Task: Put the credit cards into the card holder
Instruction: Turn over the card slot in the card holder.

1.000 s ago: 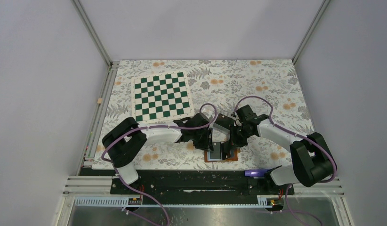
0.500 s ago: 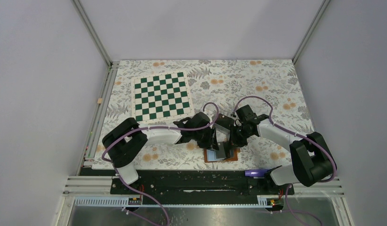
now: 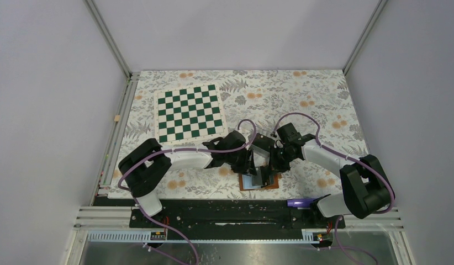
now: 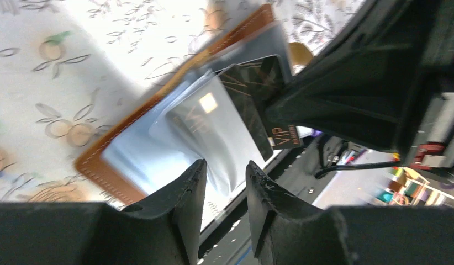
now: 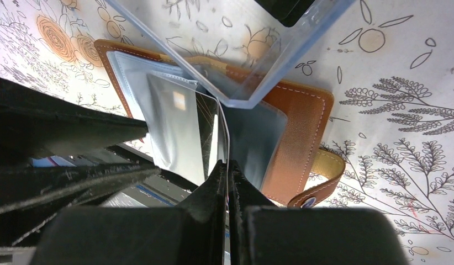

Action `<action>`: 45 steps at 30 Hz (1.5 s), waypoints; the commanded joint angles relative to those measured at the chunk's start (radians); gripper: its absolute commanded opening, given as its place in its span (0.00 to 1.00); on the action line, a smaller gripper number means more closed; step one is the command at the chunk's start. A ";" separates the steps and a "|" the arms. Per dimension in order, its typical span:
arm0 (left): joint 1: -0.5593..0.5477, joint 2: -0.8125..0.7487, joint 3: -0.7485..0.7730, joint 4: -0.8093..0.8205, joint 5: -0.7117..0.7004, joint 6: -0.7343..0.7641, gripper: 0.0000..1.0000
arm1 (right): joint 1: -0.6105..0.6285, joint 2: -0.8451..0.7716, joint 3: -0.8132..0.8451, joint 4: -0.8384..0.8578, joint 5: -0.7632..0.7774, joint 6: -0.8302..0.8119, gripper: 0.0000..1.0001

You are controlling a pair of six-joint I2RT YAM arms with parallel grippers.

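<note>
Both my grippers work close together at the near middle of the tabletop (image 3: pixel 302 94). My right gripper (image 5: pixel 227 165) is pinched tight on the near end of a black card (image 5: pixel 207 128). It holds the card almost on edge, with the far end in among the pale blue-grey sleeves (image 5: pixel 252 143) of the card holder (image 5: pixel 302 121). An orange-gold "VIP" mark shows on the held end in the left wrist view.

My left gripper (image 4: pixel 226 165) has its jaws a little apart with nothing between them, poised over the other side of the holder. I cannot tell whether it touches the holder.

The same card's gold chip shows through a cloudy sleeve. The holder lies open, leather side down, with its snap strap (image 5: pixel 318 182) sticking out sideways. A corner of a clear box (image 5: pixel 252 66) overlaps the holder. A chessboard (image 3: pixel 189 113) lies well apart, far to the left.
</note>
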 commanded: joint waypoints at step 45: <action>0.028 0.033 -0.007 0.259 0.163 -0.115 0.34 | 0.067 -0.061 0.140 -0.210 0.133 -0.024 0.00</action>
